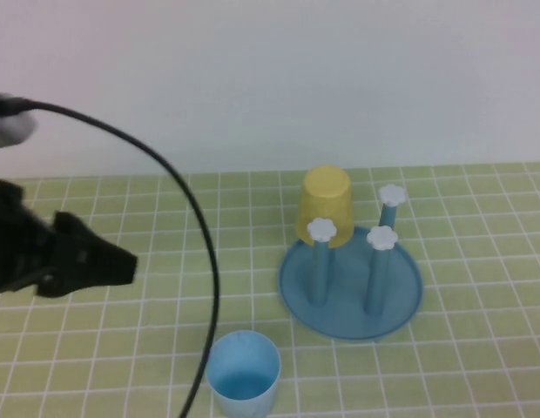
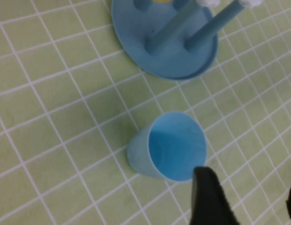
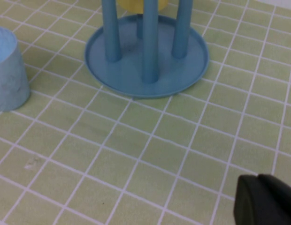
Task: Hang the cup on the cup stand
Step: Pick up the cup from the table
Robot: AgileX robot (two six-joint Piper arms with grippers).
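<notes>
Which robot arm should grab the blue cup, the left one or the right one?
Probably the left. The left gripper hangs just beside the cup, fingers spread apart. The right gripper is shut and off to the side, farther from the cup and the cup stand.

The small light blue plastic cup [image 1: 244, 374] stands upright on the green tiled counter [image 1: 479, 366], near its front edge, left of and before the round blue plastic cup stand [image 1: 350, 287]. A yellow plastic cup [image 1: 325, 207] sits upside down on a rear peg. The left claw [image 1: 122, 266] hovers well left of the stand; the right claw [image 3: 265, 201] sits apart from it.
</notes>
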